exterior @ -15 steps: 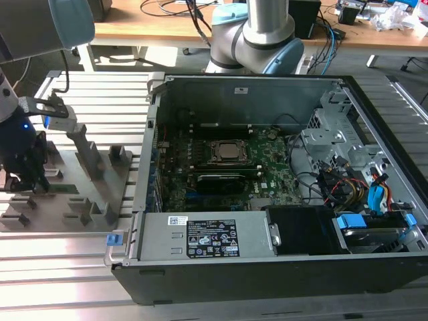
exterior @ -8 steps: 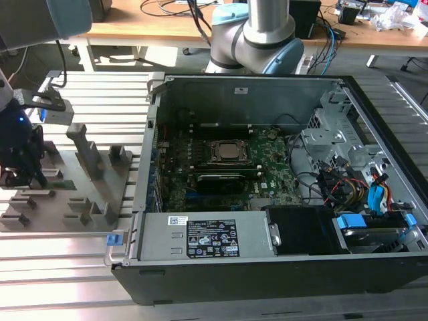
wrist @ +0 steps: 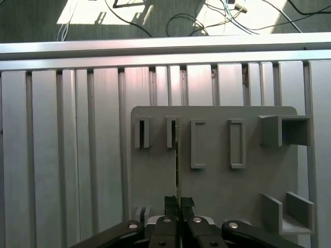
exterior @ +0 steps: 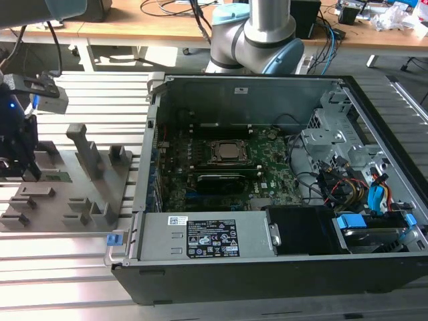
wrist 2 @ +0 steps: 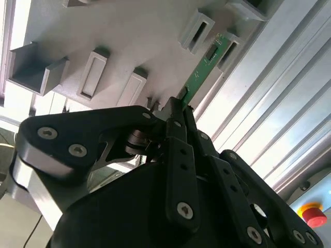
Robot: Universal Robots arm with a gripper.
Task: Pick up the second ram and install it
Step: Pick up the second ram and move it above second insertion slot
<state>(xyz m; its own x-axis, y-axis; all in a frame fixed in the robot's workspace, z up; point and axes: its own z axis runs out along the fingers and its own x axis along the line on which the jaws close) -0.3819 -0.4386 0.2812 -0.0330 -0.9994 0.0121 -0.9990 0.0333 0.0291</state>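
The second ram (wrist 2: 202, 68) is a thin green stick with dark chips. In the first wrist view the second ram (wrist: 177, 155) shows edge-on, running from a slot of the grey holder tray (wrist: 217, 191) back to my fingers. My gripper (wrist 2: 178, 106) is shut on the near end of the stick, and my gripper (wrist: 178, 201) has its black fingertips pressed together around it. In the exterior view my gripper (exterior: 27, 167) stands over the tray (exterior: 73, 200) at the left, with a strip of the stick (exterior: 59, 177) beside it. The motherboard (exterior: 267, 177) lies in the open case.
The open computer case (exterior: 254, 90) stands to the exterior view's right of the tray, with a power supply (exterior: 200, 237), drive cage and cables (exterior: 361, 190). Grey uprights (exterior: 83, 150) rise from the tray. A red button (wrist 2: 310, 213) sits past the slatted aluminium table (wrist: 62, 155).
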